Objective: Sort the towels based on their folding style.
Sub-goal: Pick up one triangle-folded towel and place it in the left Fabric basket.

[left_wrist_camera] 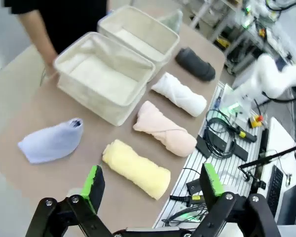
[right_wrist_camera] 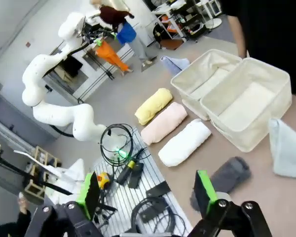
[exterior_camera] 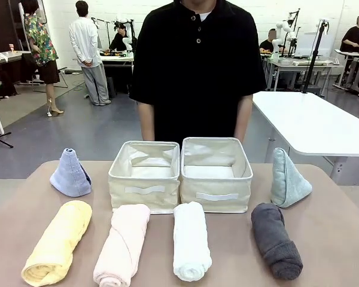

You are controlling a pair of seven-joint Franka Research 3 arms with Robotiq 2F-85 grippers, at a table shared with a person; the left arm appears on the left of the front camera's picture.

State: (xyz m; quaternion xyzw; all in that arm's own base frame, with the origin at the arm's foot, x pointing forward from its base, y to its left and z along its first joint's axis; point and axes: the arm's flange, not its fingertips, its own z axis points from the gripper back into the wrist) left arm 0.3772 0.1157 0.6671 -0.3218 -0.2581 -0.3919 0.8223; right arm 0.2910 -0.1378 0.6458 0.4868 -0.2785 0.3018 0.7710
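Four rolled towels lie in a row along the near table edge: yellow [exterior_camera: 57, 241] [left_wrist_camera: 136, 168] [right_wrist_camera: 153, 105], pale pink [exterior_camera: 123, 244] [left_wrist_camera: 164, 128] [right_wrist_camera: 164, 122], white [exterior_camera: 191, 240] [left_wrist_camera: 179, 94] [right_wrist_camera: 184, 142] and dark grey [exterior_camera: 276, 240] [left_wrist_camera: 195, 64] [right_wrist_camera: 227, 175]. A periwinkle blue cone towel [exterior_camera: 70, 173] [left_wrist_camera: 52, 141] [right_wrist_camera: 175, 63] stands at the left, a pale mint cone towel [exterior_camera: 286, 178] [left_wrist_camera: 173, 20] [right_wrist_camera: 288, 148] at the right. My left gripper [left_wrist_camera: 153, 186] hovers open above the yellow roll's near side. My right gripper [right_wrist_camera: 147, 193] hangs open off the table's near edge by the grey roll.
Two cream fabric bins [exterior_camera: 145, 174] [exterior_camera: 215, 173] stand side by side at the table's middle, both with nothing inside. A person in black [exterior_camera: 194, 66] stands just behind them. Cables and a metal rack [right_wrist_camera: 138, 197] lie below the near edge. The left arm [right_wrist_camera: 23, 98] rises beyond the cables.
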